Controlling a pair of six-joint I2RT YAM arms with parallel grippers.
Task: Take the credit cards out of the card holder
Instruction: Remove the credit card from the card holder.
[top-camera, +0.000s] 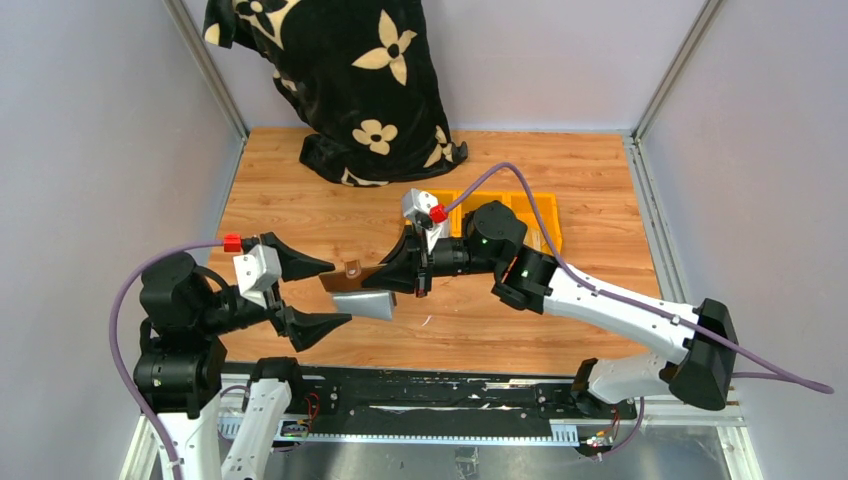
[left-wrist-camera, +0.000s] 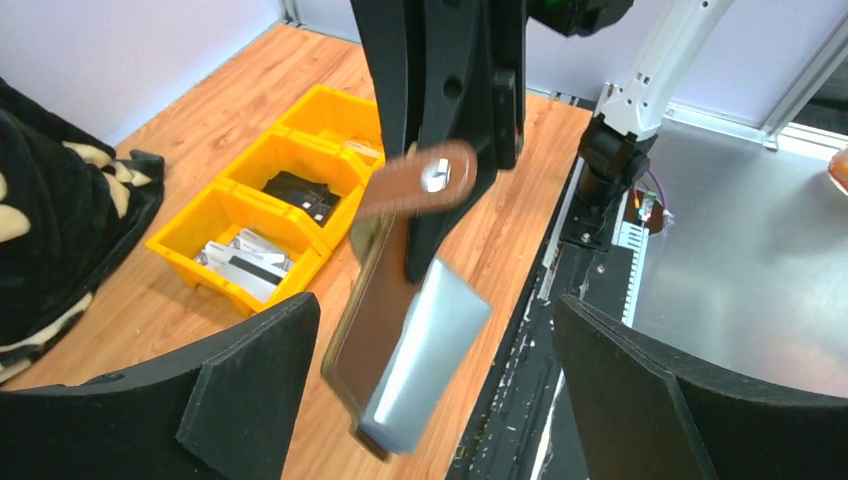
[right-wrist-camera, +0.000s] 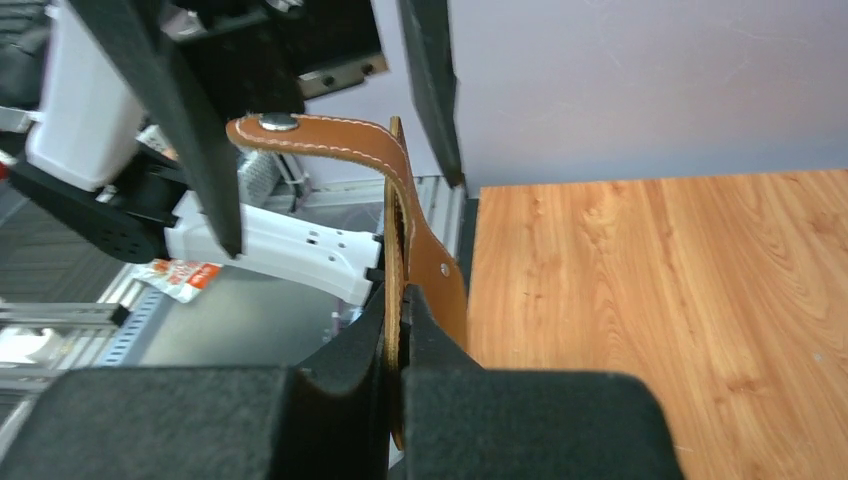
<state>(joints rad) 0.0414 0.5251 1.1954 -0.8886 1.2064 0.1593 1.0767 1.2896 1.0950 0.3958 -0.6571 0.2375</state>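
Top view: right tool (top-camera: 392, 278) is pressed together on one end of the card holder (top-camera: 350, 279), holding it off the table (top-camera: 300, 200). The free end sticks out past its tips toward the left tool (top-camera: 342, 292). Left tool is spread wide, one finger either side of that free end, no contact that I can see. A pale grey sheet (top-camera: 365, 304) fans out of the holder by the left tool's lower finger; it reads as a card partly out but could be an inner sleeve, can't tell. Left wrist view: holder hangs between the spread fingers (left-wrist-camera: 250, 390), just ahead of the tips, with the snap tab curled back toward the right tool. Grey sheet sits skewed off the leather, one corner clear of the brown edge. Yellow bins (left-wrist-camera: 215, 215) are well beyond the tips. Right wrist view: pads (right-wrist-camera: 300, 410) clamp the leather edge-on and the tab arches away from the tips; grey sheet is hidden here. My read of the step: left tool takes over the holder as the right tool lets go. Advance until the fingers straddle the leather and the grey sheet together; the right tool must let go as the left closes, else both tools fight over the holder. Rotate the wrist to match the skew and close flat on the faces. Risks: slick sheet slipping from the pads, holder twisting in the clamp.
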